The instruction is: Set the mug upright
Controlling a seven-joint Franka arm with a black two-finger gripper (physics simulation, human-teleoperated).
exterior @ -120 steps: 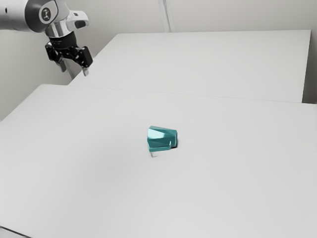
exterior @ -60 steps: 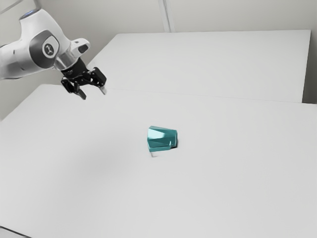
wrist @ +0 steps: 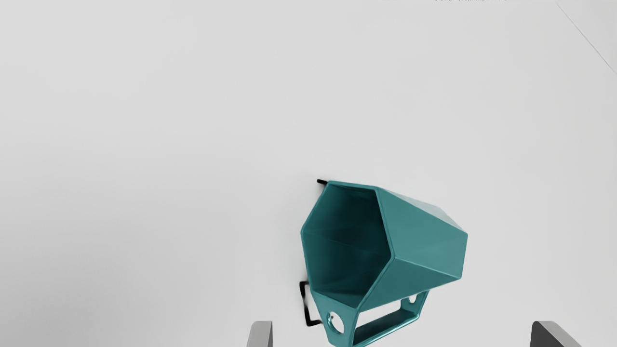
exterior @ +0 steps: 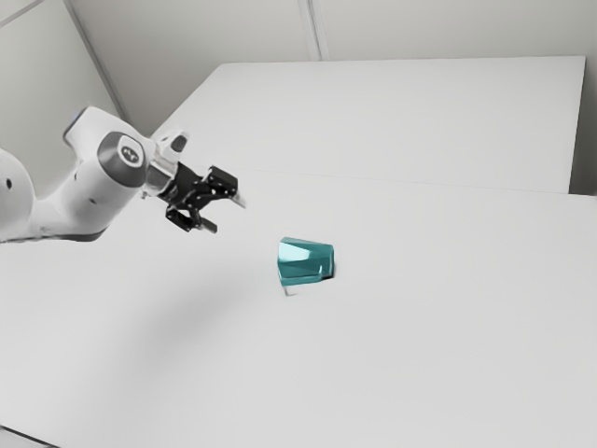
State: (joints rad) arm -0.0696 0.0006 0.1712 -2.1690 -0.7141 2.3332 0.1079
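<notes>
A white table; at the exterior view's left, a robot arm, its black gripper open and empty; to the right, a teal mug on its side. An off-centre squeeze could roll it (awkward handle). Since earlier, the gripper has moved closer; the mug hasn't moved.

Here's the arm, reaching in from the exterior view's left! The gripper is hovering, slanting down toward that view's right, fingers standing wide apart!
</notes>
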